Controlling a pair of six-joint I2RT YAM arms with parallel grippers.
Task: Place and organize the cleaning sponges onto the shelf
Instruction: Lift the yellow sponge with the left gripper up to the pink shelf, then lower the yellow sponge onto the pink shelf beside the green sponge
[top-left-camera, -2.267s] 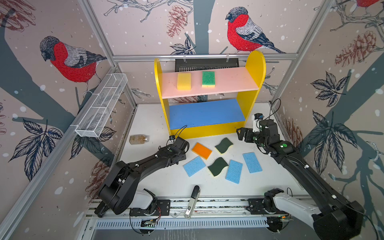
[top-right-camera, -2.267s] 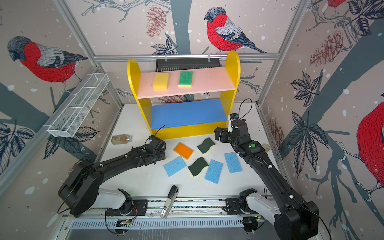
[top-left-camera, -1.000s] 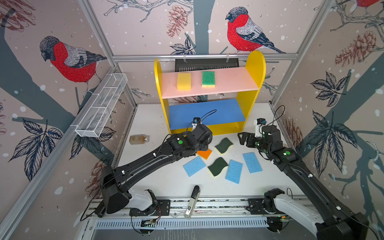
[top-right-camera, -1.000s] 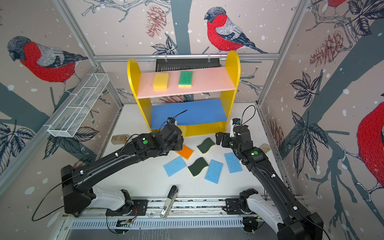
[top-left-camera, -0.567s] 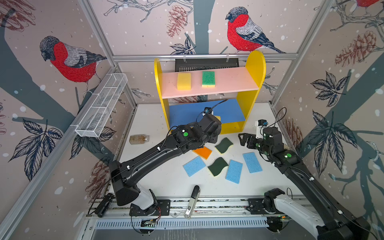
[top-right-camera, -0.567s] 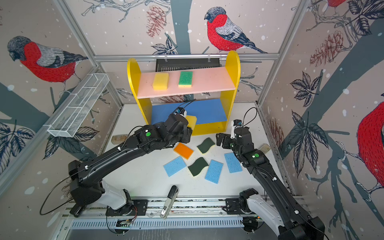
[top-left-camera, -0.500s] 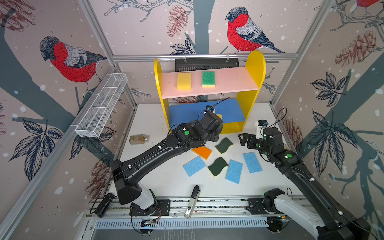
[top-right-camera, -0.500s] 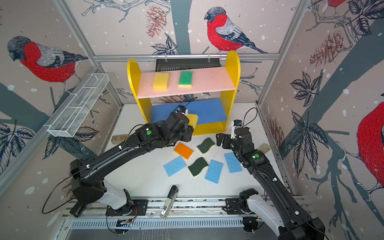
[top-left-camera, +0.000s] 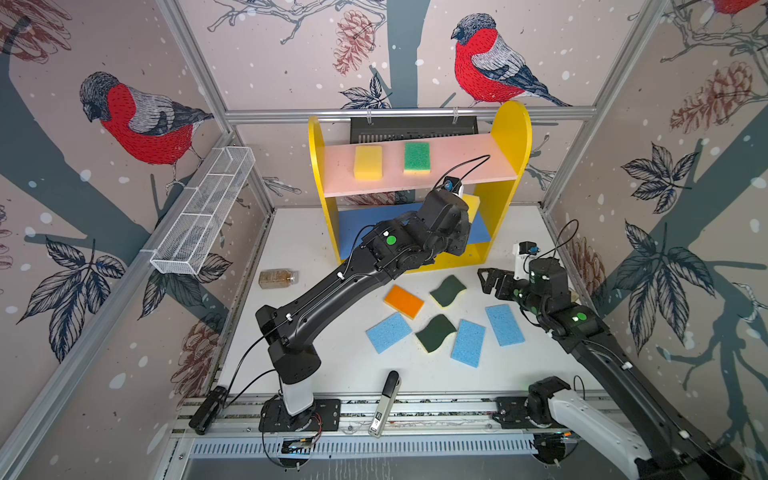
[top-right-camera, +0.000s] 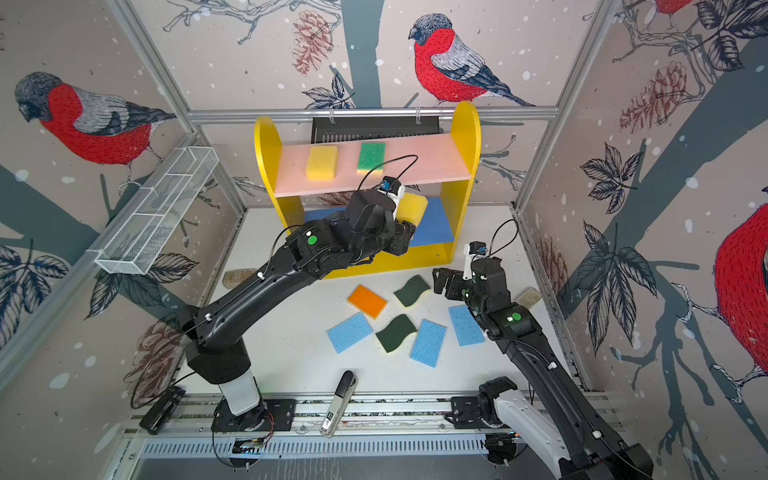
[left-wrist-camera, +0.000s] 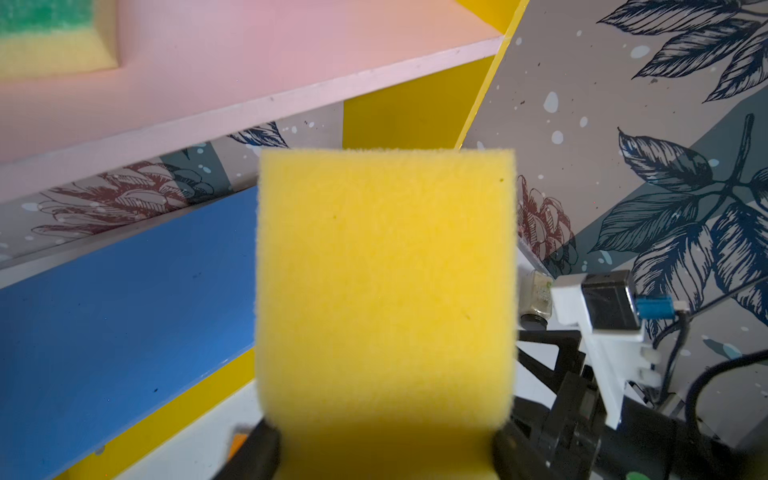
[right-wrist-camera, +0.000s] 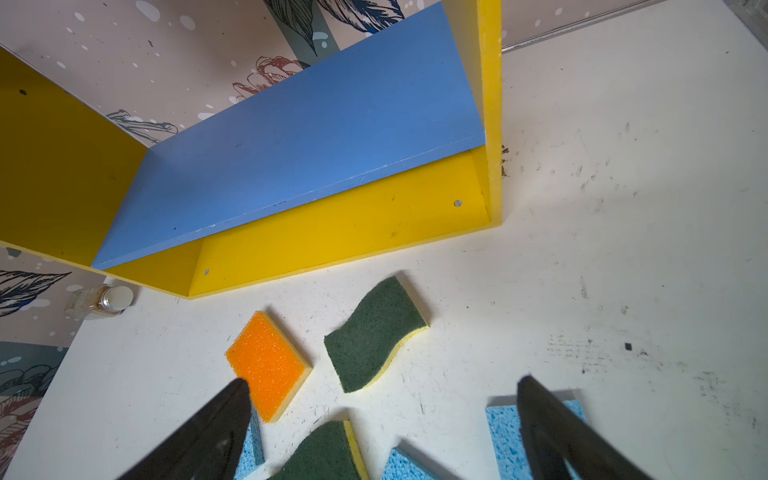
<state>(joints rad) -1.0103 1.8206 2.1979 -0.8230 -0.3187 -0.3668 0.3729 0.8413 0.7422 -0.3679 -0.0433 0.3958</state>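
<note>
L pincer (left-wrist-camera: 380, 451) is clamped on a yellow block sponge (left-wrist-camera: 384, 291). Jaws sit on two opposite sides and most of the block sticks out past the tips. In both top views the pincer is up off the table (top-left-camera: 299, 249), in front of the shelf (top-left-camera: 509, 137) at its right-hand end, close to that yellow side panel. Pink upper board (top-left-camera: 465, 166) is ahead of the tips, blue lower board (top-left-camera: 357, 232) ahead and lower. Held block is in the air; can't tell exact height vs the boards.

On the pink board, ahead and to the left of L pincer: 2nd yellow block (top-left-camera: 368, 162) and green-topped sponge (top-left-camera: 417, 157), side by side, not touching.

R pincer (top-left-camera: 487, 281) has jaws spread wide w/ nothing between them, well above the table, off the shelf's front right corner. Nearest dk green wavy sponge (top-left-camera: 448, 291) is just ahead of its tips. Orange-topped sponge (top-left-camera: 404, 301) is a bit further on. One light blue sponge (top-left-camera: 504, 325) lies right behind the tips, beside the arm. Other dk green wavy sponge (top-left-camera: 435, 332) and two more light blue sponges (top-left-camera: 468, 343) (top-left-camera: 388, 332) lie flat on the table, off to R pincer's side toward my base.

Brownish bottle (top-left-camera: 277, 277) lies on its side well away from both pincers, out past the L arm. Wire basket (top-left-camera: 203, 216) hangs on that wall.
</note>
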